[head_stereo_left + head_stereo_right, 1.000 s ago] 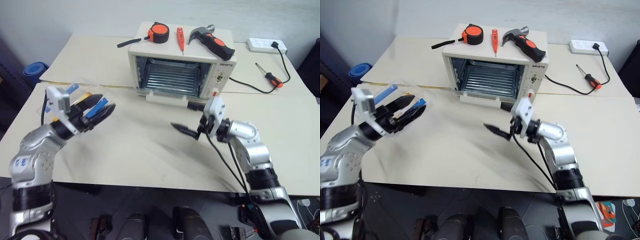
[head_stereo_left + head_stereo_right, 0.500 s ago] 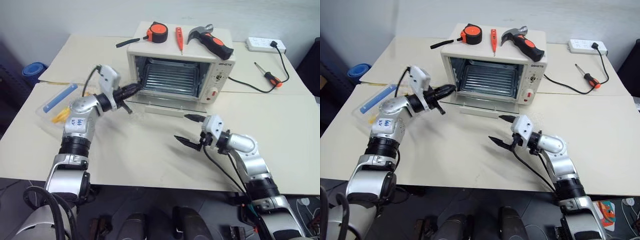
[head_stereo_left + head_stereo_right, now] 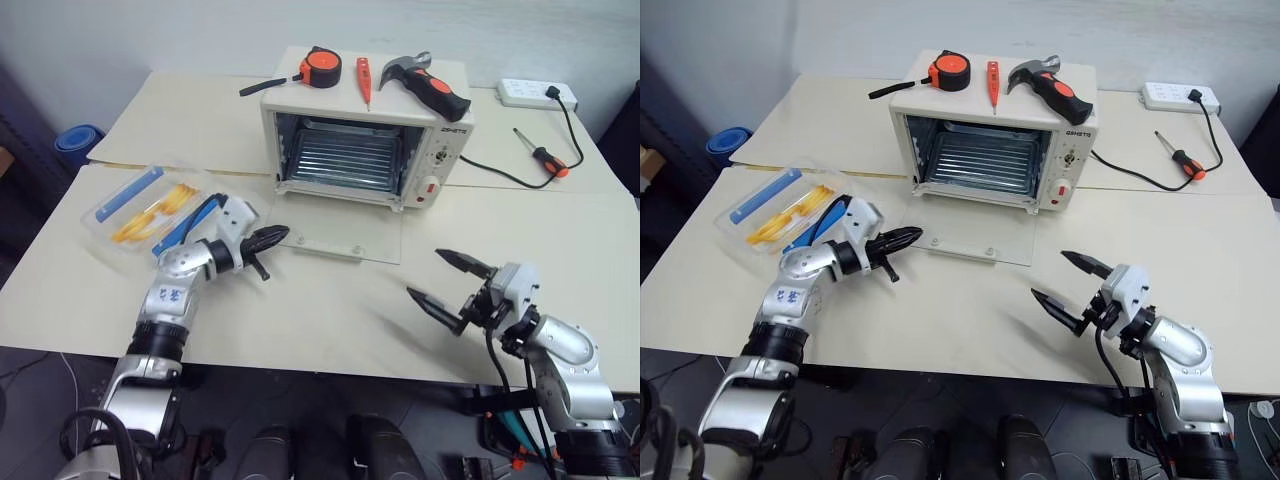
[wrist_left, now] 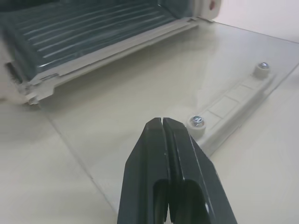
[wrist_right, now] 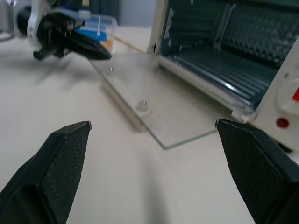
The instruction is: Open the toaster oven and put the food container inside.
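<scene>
My container [image 3: 150,209] sits at nine o'clock from the oven [image 3: 365,140], whose door [image 3: 335,226] lies flat open (rack bare). My left gripper [image 3: 268,239], fingers pinched together on nothing, hangs at the door's near-left corner. My right gripper [image 3: 447,281], fingers spread wide, is moving at five o'clock. My worry: sweeping left clips the glass.
</scene>
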You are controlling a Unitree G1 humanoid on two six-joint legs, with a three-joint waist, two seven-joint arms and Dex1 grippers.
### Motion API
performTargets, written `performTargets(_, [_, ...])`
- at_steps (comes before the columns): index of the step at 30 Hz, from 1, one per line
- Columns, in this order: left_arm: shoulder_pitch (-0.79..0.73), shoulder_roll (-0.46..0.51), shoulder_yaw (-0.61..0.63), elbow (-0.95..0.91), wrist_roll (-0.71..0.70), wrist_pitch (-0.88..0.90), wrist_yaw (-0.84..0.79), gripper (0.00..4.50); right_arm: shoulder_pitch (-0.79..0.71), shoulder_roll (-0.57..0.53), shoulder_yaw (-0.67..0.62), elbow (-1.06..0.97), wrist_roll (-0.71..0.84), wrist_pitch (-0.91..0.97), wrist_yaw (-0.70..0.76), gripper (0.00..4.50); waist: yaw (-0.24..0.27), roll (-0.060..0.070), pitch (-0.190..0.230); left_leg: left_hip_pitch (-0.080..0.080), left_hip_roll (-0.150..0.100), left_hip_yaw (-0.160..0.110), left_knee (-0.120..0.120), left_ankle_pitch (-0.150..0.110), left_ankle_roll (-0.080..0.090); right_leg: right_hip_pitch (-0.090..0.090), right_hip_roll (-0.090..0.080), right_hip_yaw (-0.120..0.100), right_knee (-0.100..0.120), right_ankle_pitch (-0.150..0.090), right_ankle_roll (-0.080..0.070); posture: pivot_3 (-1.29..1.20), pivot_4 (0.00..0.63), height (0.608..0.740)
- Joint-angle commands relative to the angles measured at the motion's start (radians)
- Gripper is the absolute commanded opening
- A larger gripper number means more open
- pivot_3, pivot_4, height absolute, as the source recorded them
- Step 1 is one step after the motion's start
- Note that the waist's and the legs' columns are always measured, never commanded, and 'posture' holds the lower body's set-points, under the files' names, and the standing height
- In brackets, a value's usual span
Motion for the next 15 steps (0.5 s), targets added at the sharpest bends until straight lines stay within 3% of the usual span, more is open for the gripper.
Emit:
performTargets(1, [0.153, -0.005, 0.158, -0.241, -0.147, 0.096, 0.081, 0.44, -0.065, 0.012, 0.000, -0.038, 0.078, 0.030, 0.035, 4.50, 0.001, 0.000, 0.000, 0.000, 0.000, -0.001, 0.000, 0.000, 0.000, 0.000, 0.000, 0.000, 0.000, 0.000, 0.000, 0.00, 0.150, 0.740])
performTargets(5, [0.477, 0.009, 0.377, -0.569, -0.324, 0.212, 0.144, 1.50, -0.144, 0.060, 0.044, -0.009, 0.052, -0.017, 0.058, 4.50, -0.009, 0.000, 0.000, -0.001, 0.001, -0.001, -0.001, -0.001, 0.000, 0.000, 0.000, -0.001, -0.001, 0.000, 0.000, 0.00, 0.150, 0.740])
performTargets(9, [0.770, -0.041, 0.649, -0.759, -0.468, 0.357, 0.347, 2.75, -0.193, 0.106, 0.080, 0.029, 0.022, -0.078, 0.086, 4.50, -0.003, 0.000, 0.000, -0.001, 0.001, -0.002, -0.001, -0.003, 0.003, 0.002, -0.001, -0.001, -0.004, 0.000, -0.001, 0.00, 0.150, 0.740])
performTargets(11, [0.840, -0.073, 0.735, -0.816, -0.532, 0.370, 0.416, 3.43, -0.208, 0.117, 0.089, 0.052, 0.009, -0.107, 0.101, 4.50, 0.014, -0.001, 0.000, 0.000, 0.001, -0.002, 0.000, -0.004, 0.005, 0.002, -0.002, 0.000, -0.005, 0.000, -0.001, 0.00, 0.150, 0.740])
performTargets(15, [0.883, -0.103, 0.827, -0.883, -0.640, 0.412, 0.546, 4.36, -0.233, 0.123, 0.101, 0.094, 0.002, -0.138, 0.139, 4.50, 0.034, -0.001, 0.000, 0.000, 0.000, -0.003, 0.001, -0.006, 0.008, 0.005, -0.004, -0.002, -0.006, 0.000, -0.001, 0.00, 0.150, 0.740])
